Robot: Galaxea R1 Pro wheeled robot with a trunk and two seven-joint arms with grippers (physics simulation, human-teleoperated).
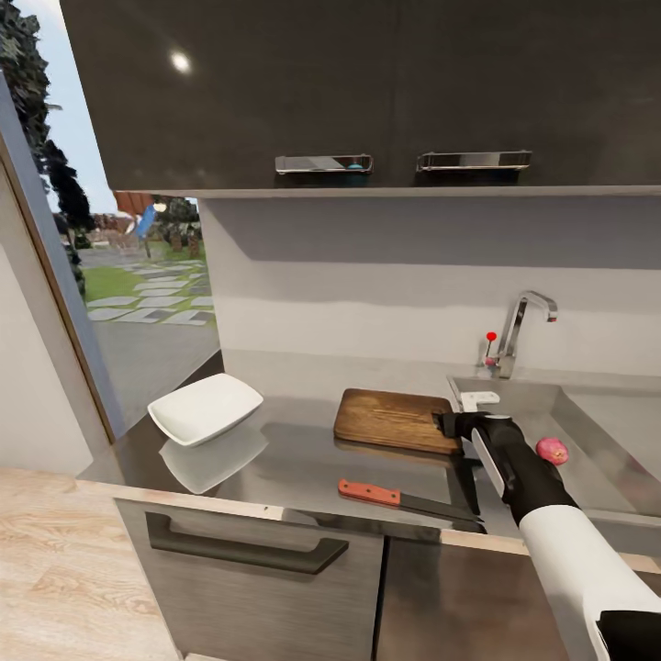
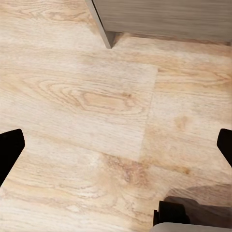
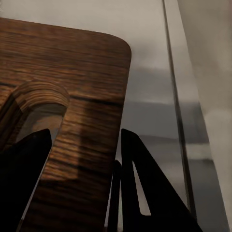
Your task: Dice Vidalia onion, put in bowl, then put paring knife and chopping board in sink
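Kitchen countertop [image 1: 294, 459] is seen with the right gripper [image 1: 452, 424] at the chopping board [image 1: 395, 419].
Its fingers are spread across the board's slotted end; the onion [image 1: 552, 450] lies in the sink [image 1: 601, 441]. The left gripper [image 2: 116, 145] is held apart over floor.

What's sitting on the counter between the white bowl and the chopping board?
Nothing: in the head view, the stretch of countertop between the bowl and the chopping board is bare. The paring knife lies nearer the front edge.
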